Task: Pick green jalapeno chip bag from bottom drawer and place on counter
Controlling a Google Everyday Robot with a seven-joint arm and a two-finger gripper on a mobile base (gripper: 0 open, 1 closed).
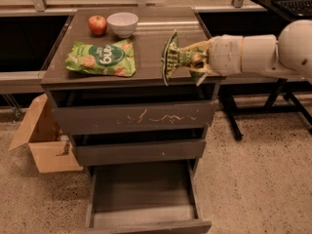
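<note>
My claw [191, 61] is pinching the jalapeno bag [169, 57] by one edge, so the bag sticks out sideways above the worktop's [146, 35] right front, apart from the big green bag [102, 58]. The bottom drawer [141, 191] is open and bare. I judge the bag must still go further back over the worktop and be set down, then released.

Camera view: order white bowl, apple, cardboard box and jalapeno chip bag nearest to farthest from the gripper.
1. green jalapeno chip bag, held by gripper, right side of counter
2. white bowl, back centre
3. apple, back left
4. cardboard box, floor left
</note>
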